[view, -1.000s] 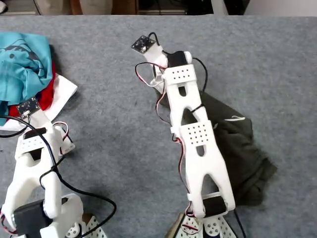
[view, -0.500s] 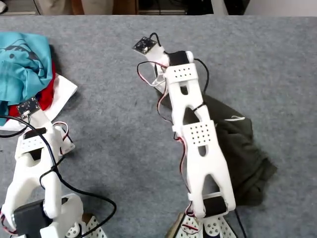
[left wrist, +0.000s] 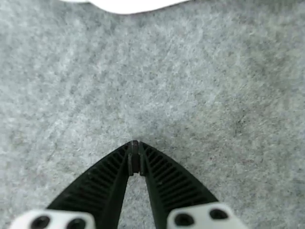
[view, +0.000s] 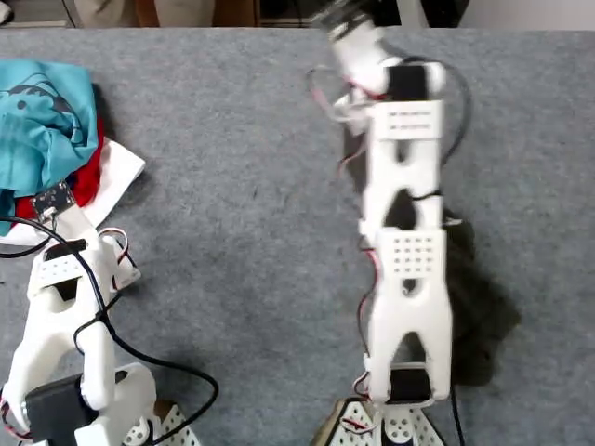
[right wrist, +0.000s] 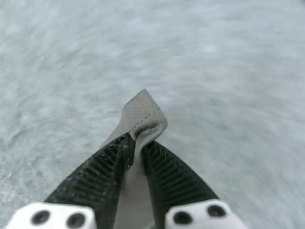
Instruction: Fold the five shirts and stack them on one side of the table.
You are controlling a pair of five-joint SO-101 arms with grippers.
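High overview; wrist cameras near table (view: 232, 260)

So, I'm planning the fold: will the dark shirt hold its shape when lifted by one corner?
Probably not: the dark shirt curls limply over the right pincer, so it looks floppy. The rest lies on the table, so it likely drags.

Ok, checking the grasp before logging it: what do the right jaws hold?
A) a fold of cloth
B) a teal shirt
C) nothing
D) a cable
A: the right jaws are shut on a fold of cloth that sticks out past their tips.
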